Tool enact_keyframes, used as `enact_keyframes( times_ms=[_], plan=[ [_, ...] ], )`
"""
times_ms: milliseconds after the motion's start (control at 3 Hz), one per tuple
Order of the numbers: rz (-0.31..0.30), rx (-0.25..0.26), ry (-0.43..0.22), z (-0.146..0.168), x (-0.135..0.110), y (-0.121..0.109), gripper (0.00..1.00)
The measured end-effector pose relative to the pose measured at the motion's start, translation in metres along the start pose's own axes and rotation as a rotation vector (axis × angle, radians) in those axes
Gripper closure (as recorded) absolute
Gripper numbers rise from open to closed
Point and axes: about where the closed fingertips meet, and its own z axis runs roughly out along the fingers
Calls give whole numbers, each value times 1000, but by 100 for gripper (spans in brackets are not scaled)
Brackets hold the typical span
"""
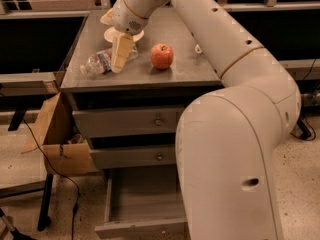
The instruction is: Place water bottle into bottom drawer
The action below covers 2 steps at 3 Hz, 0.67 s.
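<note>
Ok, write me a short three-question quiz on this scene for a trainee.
1. True or false: the bottom drawer is shut.
2. Where is the gripper? A) down at the water bottle on the cabinet top; B) inside the bottom drawer; C) near the floor.
3. Name the fruit standing on the cabinet top near the water bottle.
Key: 1 false, it stands pulled open. 2 A. 3 the apple.
</note>
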Motion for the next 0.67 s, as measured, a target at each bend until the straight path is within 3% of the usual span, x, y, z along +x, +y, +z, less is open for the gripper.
enact_keyframes(
  times_ms=[333,667],
  plan=[
    [39,-25,-18,13,12,0,0],
    [134,-1,-47,22,34,0,0]
  ],
)
